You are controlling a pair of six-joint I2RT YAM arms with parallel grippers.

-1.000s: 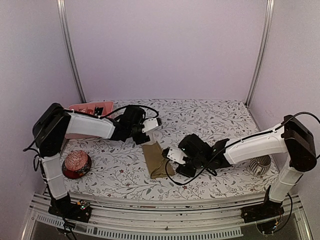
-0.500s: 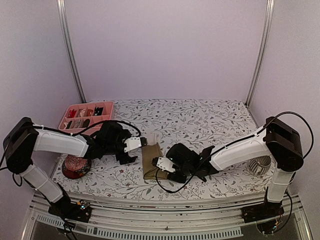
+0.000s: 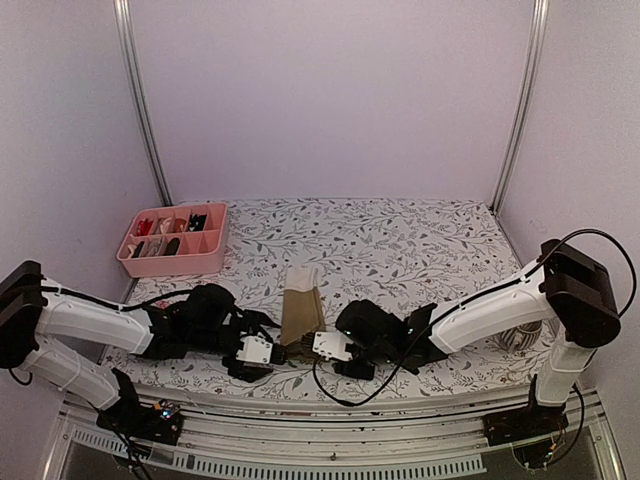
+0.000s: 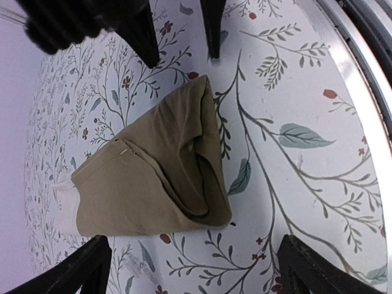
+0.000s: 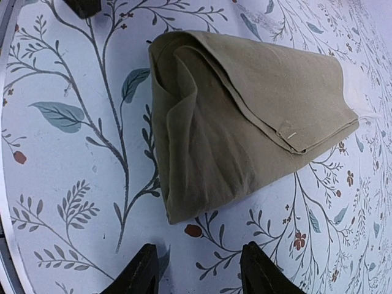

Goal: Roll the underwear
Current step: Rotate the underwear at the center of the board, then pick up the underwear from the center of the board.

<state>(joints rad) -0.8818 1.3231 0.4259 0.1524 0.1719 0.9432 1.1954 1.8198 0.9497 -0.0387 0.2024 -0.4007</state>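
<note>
The left end effector [image 4: 193, 272] is wide open, the right end effector [image 5: 202, 272] partly open, both empty. The tan underwear [image 5: 245, 110] lies folded between them on the counter [image 3: 420, 240]. Pinching only the top layer could pull the fold apart.

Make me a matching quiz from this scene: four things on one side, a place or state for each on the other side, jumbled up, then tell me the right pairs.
Things:
1. tan underwear
2. pink tray
3. left gripper
4. table cover

Descriptions:
A. printed with leaves and flowers
B. open wide, low near the front edge
C. folded, lying mid-table
D. at the left edge, split into compartments

Pairs: 1-C, 2-D, 3-B, 4-A
</note>
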